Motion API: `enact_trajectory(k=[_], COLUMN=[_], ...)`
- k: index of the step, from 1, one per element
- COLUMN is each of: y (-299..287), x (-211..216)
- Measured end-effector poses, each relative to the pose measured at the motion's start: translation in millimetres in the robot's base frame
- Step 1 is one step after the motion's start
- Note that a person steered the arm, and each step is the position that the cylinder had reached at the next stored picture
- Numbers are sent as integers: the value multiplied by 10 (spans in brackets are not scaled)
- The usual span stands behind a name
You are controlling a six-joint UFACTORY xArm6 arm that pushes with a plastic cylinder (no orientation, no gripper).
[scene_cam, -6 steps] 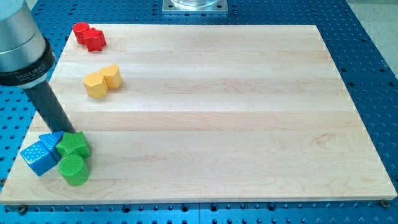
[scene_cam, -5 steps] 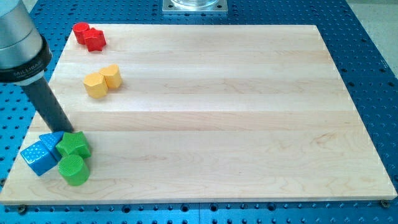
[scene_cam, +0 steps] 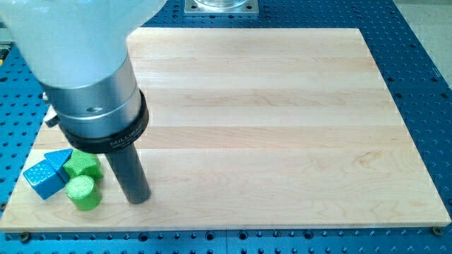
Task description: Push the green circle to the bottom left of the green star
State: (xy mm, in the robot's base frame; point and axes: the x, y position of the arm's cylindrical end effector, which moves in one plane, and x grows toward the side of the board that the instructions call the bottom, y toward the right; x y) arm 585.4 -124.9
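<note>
The green circle (scene_cam: 82, 192) sits near the board's bottom left corner. The green star (scene_cam: 84, 166) lies just above it, touching or nearly touching, so the circle is below the star and about level with it sideways. My tip (scene_cam: 138, 199) rests on the board to the right of the green circle, a short gap apart from it. The arm's large body covers the upper left of the board.
Two blue blocks, a cube (scene_cam: 41, 178) and a triangle-like piece (scene_cam: 57, 157), lie against the green star's left side by the wooden board's (scene_cam: 282, 141) left edge. The red and yellow blocks are hidden behind the arm.
My tip has moved from above the blue blocks and green star, at their upper left, to the right of the green circle. The arm now hides the red and yellow blocks. The blocks look unmoved.
</note>
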Motion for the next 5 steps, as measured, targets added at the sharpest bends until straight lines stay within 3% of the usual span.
enact_trajectory(k=[3,4,5], y=[-570,-553,-38], x=[0,1,14])
